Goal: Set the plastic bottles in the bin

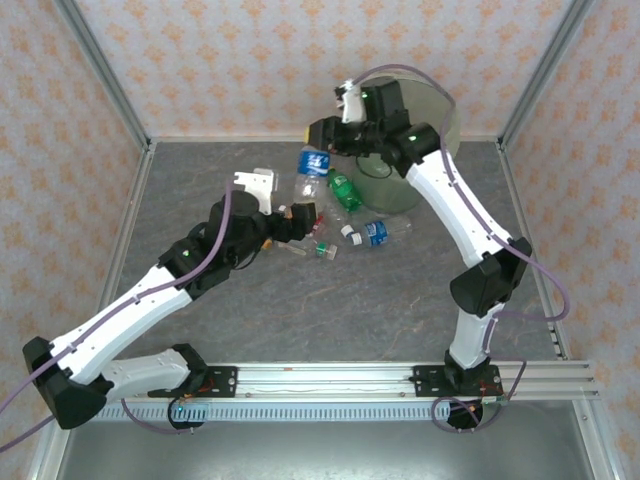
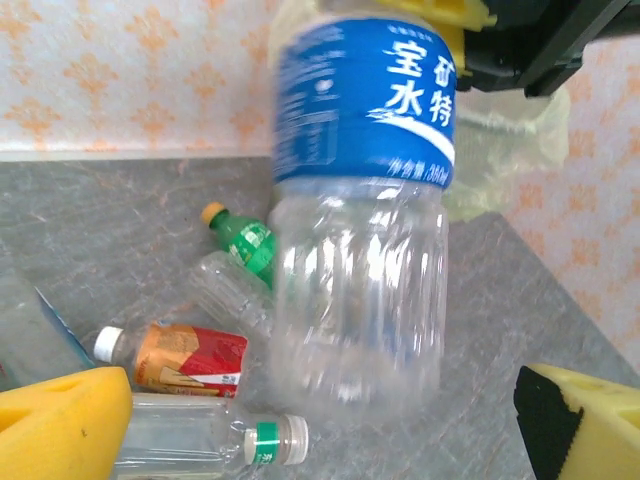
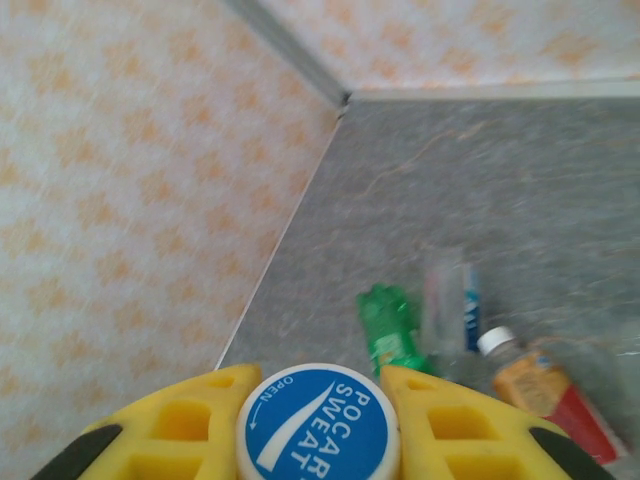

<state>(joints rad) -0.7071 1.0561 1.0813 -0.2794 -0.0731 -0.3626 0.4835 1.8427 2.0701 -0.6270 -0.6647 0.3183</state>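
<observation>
Bottle [image 2: 360, 200] with a blue label hangs from the right hand [image 3: 318, 405], which clamps its cap [image 3: 318, 432]. The bin [image 1: 440, 110] stands just beside that hand. The left hand [image 2: 325, 400] gapes wide, its fingers either side of the bottle, apart from it. Other bottles [image 2: 190, 360] lie on the tabletop [image 1: 400, 300] beyond it.

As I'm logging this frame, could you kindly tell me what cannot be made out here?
Top view: the inside of the bin, mostly covered by the right arm.
Left wrist view: the cap of the blue-label bottle, cut off by the top edge; its body is blurred.
Right wrist view: that bottle's body, hidden under its blue cap in the right hand; the green bottle blurred.
</observation>
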